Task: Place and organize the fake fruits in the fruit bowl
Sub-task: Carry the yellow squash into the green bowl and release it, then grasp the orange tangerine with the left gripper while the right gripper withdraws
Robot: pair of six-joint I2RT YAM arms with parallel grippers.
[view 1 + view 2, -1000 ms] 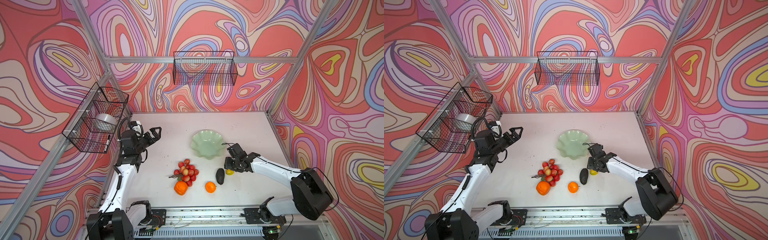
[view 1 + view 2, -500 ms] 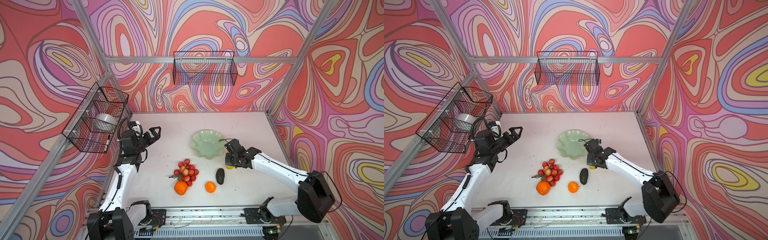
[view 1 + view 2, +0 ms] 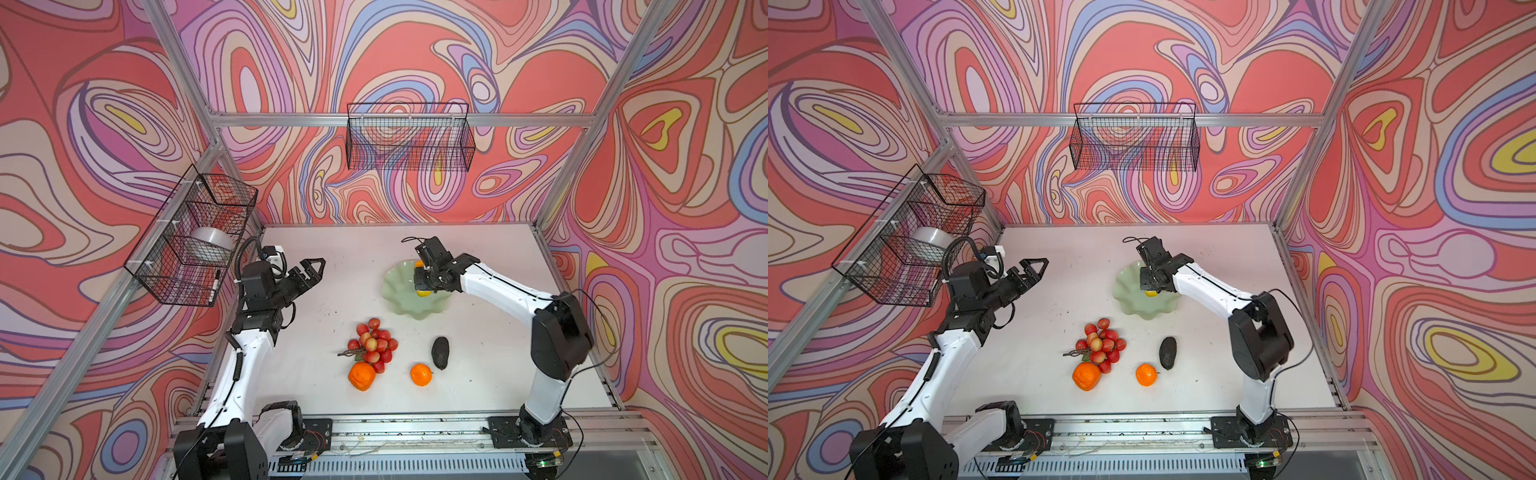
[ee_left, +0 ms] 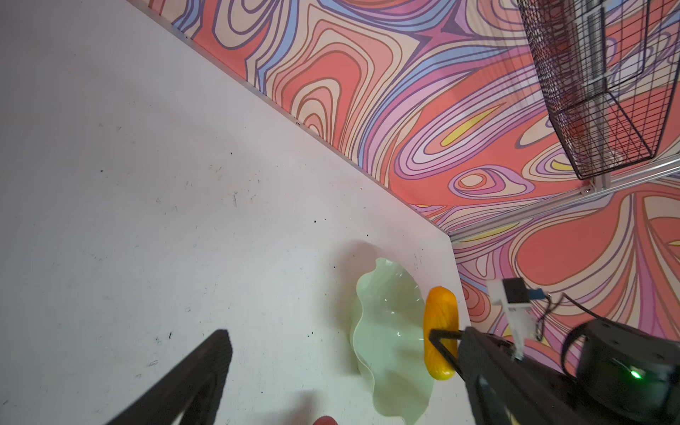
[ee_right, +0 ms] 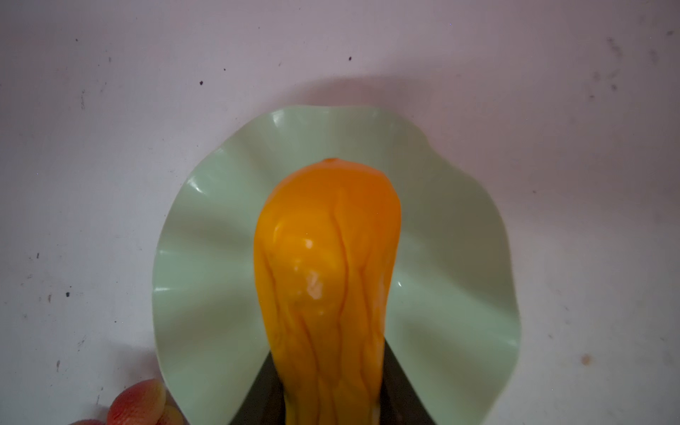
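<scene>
A: What does your right end effector [image 3: 423, 286] hold?
B: It grips the ribbed fruit [image 5: 327, 257] over the bowl [image 5: 460, 239]. Your left end effector [image 3: 318, 270] gapes, empty. Grapes [image 3: 372, 345] and avocado [image 3: 440, 352] lie on the bench [image 3: 332, 249].

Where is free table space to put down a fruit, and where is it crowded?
Free: between left gripper and fruit bowl; behind the bowl to the back wall; right of the avocado. Crowded: front middle, around grapes, lumpy orange fruit, small orange.

Swirl-patterned red-lilac walls [image 3: 415, 50] enclose a white tabletop [image 3: 490, 332]; black wire baskets [image 3: 409, 137] hang from aluminium rails [image 3: 291, 120].
</scene>
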